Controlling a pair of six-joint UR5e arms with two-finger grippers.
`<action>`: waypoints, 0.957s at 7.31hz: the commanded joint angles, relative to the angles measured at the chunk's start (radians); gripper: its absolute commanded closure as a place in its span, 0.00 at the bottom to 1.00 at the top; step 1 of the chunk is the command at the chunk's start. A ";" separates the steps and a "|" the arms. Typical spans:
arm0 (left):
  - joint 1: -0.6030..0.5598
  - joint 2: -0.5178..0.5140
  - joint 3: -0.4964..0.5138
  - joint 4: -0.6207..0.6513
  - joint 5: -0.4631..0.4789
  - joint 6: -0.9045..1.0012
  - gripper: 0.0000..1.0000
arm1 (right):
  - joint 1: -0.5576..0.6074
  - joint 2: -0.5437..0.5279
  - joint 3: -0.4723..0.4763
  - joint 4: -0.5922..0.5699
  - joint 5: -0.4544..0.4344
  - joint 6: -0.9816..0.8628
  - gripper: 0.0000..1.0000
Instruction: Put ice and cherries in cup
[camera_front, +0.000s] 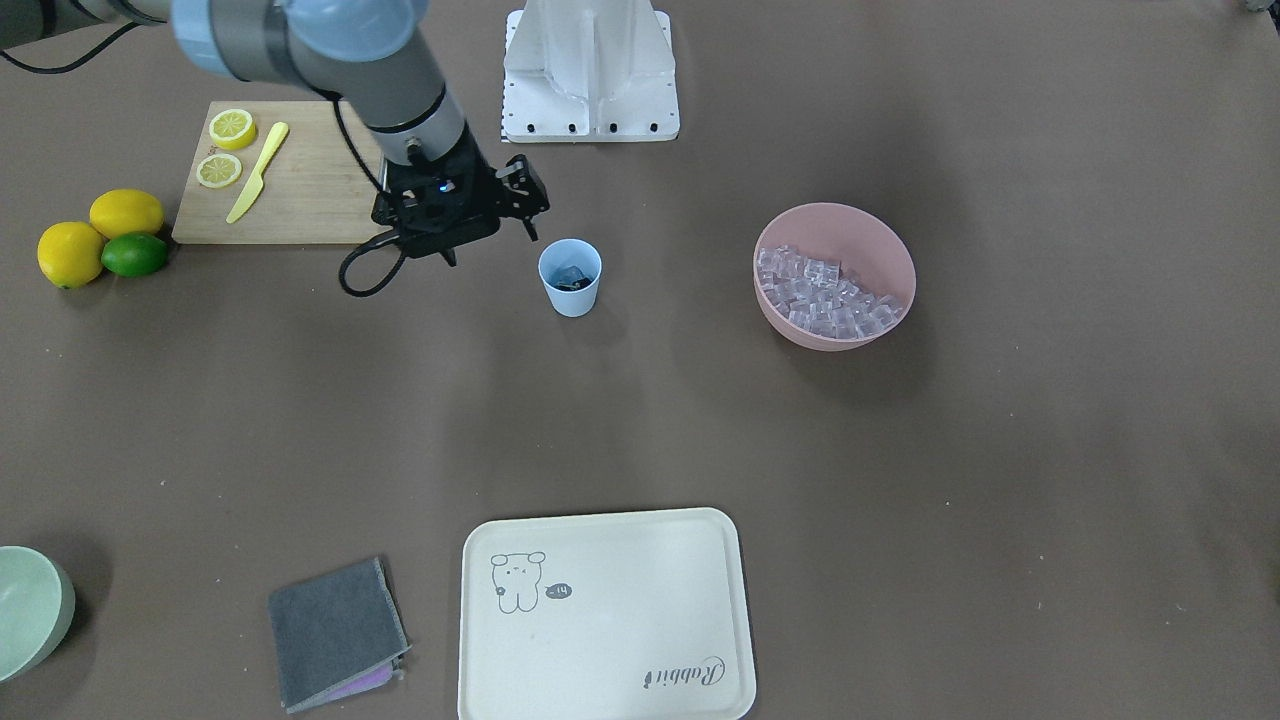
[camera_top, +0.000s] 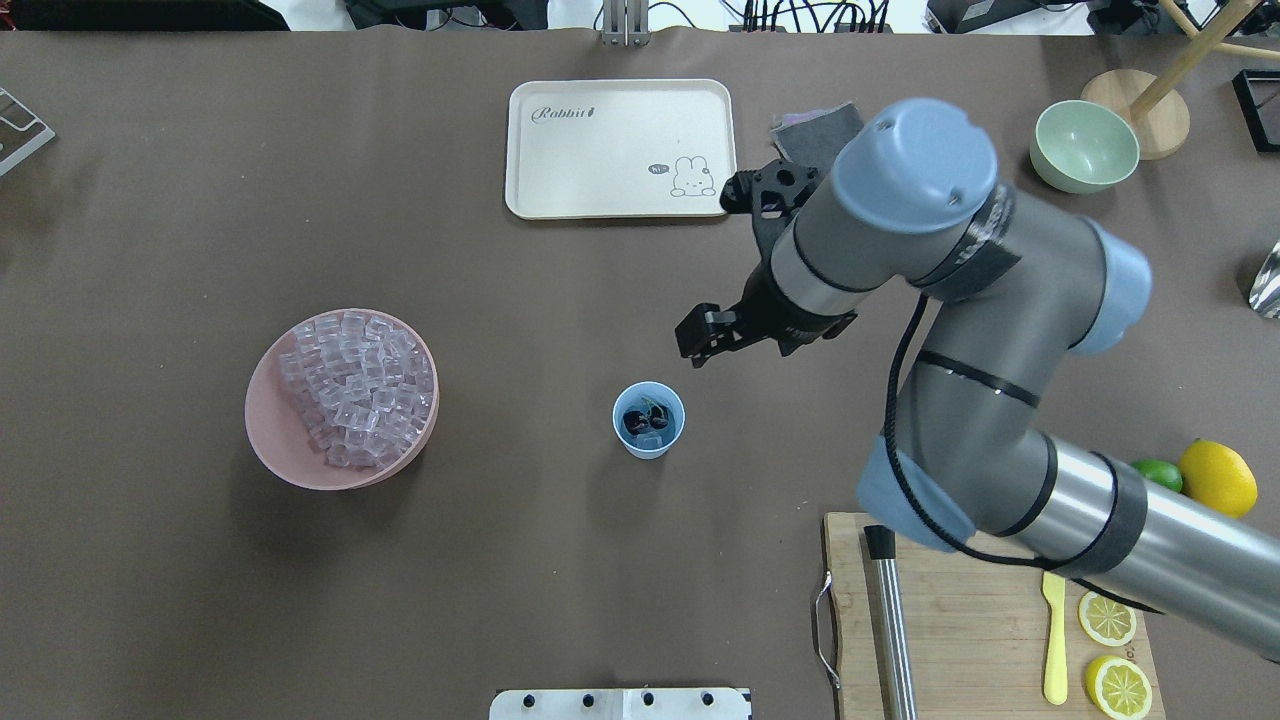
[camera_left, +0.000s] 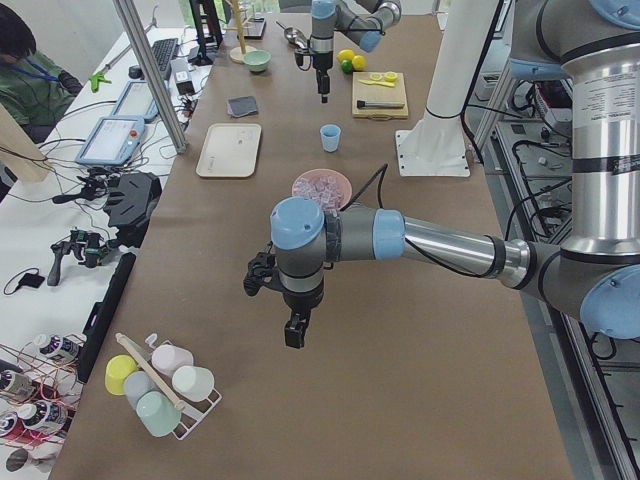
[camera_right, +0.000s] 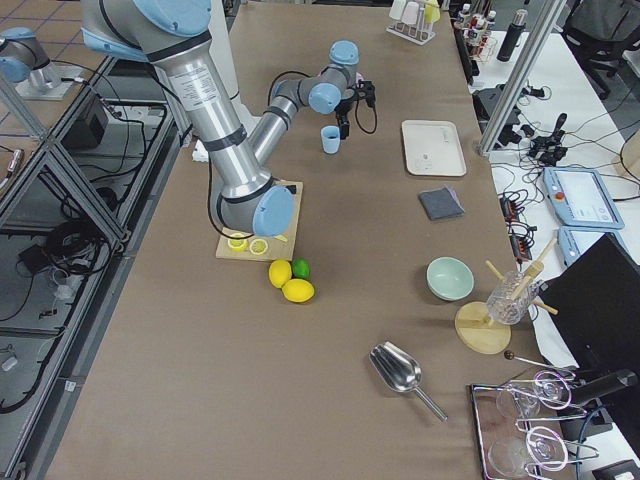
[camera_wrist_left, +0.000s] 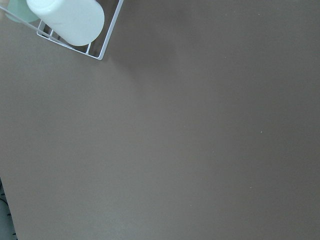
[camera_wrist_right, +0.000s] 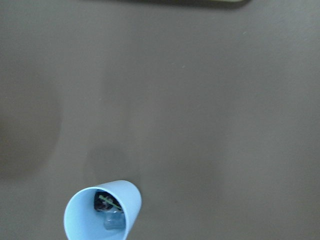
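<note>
Right gripper (camera_front: 492, 242), jaws apart and empty, hangs just beside the cup (camera_top: 649, 420), which lies at its 7 o'clock in the overhead view; cherries (camera_top: 640, 413) and ice (camera_top: 653, 438) sit inside; left arm (camera_left: 330, 235) is well apart.

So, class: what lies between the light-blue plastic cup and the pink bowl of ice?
Nothing: in the overhead view only bare brown table separates the light-blue plastic cup from the pink bowl of ice cubes.

On our brown table (camera_front: 1000, 450) we see the blue cup (camera_front: 571, 280) standing near the middle, a pink bowl (camera_front: 812, 338) well apart from it, a cream tray (camera_front: 640, 600), a folded grey cloth (camera_front: 335, 632), a wooden board (camera_front: 300, 190), and two lemons (camera_front: 70, 253) touching a lime (camera_front: 134, 255)
</note>
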 joint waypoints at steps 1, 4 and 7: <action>-0.010 0.037 0.020 -0.057 -0.001 -0.002 0.02 | 0.206 -0.110 0.014 -0.004 0.168 -0.238 0.00; -0.006 0.067 0.083 -0.249 -0.001 -0.125 0.02 | 0.375 -0.338 0.092 -0.004 0.052 -0.604 0.00; -0.006 0.067 0.083 -0.257 -0.001 -0.127 0.02 | 0.666 -0.440 0.021 -0.128 0.145 -1.106 0.00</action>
